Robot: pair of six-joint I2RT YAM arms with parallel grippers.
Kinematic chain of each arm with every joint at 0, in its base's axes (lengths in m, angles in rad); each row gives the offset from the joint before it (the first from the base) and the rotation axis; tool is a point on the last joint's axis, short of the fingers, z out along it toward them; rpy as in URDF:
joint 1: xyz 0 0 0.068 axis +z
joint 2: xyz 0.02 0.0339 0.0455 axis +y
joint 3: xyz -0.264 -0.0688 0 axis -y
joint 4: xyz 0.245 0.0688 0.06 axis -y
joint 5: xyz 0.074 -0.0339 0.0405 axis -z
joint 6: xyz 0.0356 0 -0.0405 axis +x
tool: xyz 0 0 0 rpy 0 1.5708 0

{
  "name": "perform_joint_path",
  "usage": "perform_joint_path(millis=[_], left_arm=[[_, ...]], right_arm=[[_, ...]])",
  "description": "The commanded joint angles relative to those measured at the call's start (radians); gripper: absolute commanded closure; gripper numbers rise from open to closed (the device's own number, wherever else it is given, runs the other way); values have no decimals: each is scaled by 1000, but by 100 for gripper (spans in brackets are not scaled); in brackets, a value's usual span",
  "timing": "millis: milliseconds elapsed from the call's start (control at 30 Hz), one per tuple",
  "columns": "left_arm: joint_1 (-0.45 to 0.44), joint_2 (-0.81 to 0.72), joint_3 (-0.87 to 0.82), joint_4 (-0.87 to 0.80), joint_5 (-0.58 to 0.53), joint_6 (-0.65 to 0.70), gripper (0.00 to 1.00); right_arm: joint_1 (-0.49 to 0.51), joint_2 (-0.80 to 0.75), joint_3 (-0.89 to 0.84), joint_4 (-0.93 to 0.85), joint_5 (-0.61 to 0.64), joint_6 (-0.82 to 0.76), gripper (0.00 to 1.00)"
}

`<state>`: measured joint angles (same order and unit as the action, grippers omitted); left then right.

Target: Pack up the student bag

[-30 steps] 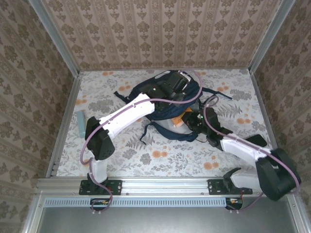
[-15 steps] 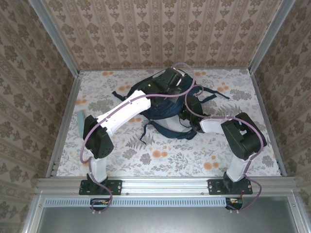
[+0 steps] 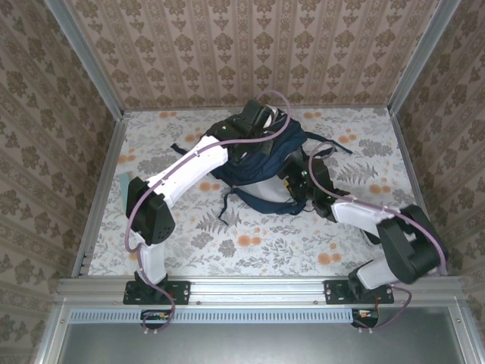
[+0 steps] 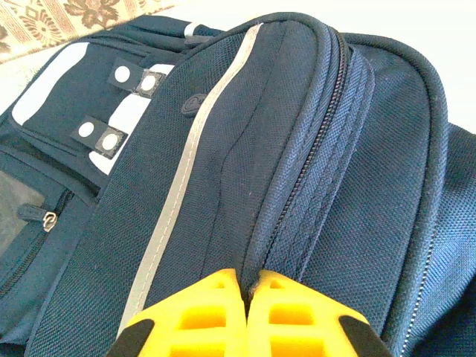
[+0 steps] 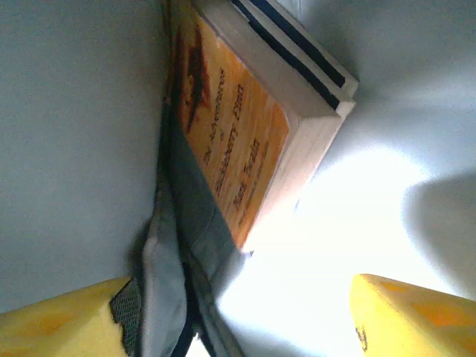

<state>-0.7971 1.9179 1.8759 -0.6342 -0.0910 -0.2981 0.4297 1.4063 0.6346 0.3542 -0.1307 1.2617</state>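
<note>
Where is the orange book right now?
The orange book sits upper centre in the right wrist view, apparently inside the student bag, beside its grey lining fold, just ahead of the open right hand.

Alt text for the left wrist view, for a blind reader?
The left gripper, yellow-tipped, is shut on a fold of the navy student bag, beside its closed zipper. A grey reflective stripe and white patches lie to the left.

Top camera looks steeply down over everything; both wrist cameras closely face the student bag [image 3: 286,154].
</note>
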Motion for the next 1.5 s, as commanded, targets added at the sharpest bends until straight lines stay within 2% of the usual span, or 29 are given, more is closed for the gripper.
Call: perform_joint_path(millis=[0, 167, 233, 300, 400, 467, 567, 633, 833, 900, 1000, 1133, 1200, 1367, 1467], left_arm=[[36, -72, -10, 88, 33, -51, 97], [53, -43, -21, 73, 146, -27, 91], [64, -18, -7, 53, 192, -32, 85], [74, -1, 8, 26, 222, -42, 74], [93, -22, -21, 3, 234, -52, 44], [111, -65, -92, 10, 235, -58, 34], [150, -168, -245, 36, 240, -64, 25], [182, -236, -370, 51, 239, -71, 23], [269, -427, -716, 122, 286, -30, 24], [270, -452, -795, 124, 292, 15, 27], [272, -450, -875, 150, 315, 54, 39], [271, -397, -893, 204, 383, 86, 54], [274, -363, -877, 215, 375, 92, 59], [274, -281, -832, 225, 371, 105, 68], [272, -237, -813, 232, 400, 104, 68]], right_arm=[[-8, -148, -25, -271, 39, 41, 31], [-9, -362, -34, -612, 161, -6, 35], [-9, -451, -40, -705, 213, -44, 35], [-9, -519, -43, -753, 235, -79, 33], [-9, -574, -25, -797, 228, -144, 28], [-9, -578, -1, -813, 206, -192, 23], [-8, -541, 39, -818, 156, -249, 20], [-4, -495, 66, -818, 130, -266, 19], [38, -352, 135, -755, 86, -263, 20], [51, -307, 157, -734, 81, -255, 20], [70, -256, 187, -715, 75, -252, 20], [84, -207, 213, -707, 66, -249, 20], [90, -193, 220, -706, 63, -248, 21], [104, -184, 213, -704, 67, -233, 21], [106, -184, 203, -702, 69, -225, 21]])
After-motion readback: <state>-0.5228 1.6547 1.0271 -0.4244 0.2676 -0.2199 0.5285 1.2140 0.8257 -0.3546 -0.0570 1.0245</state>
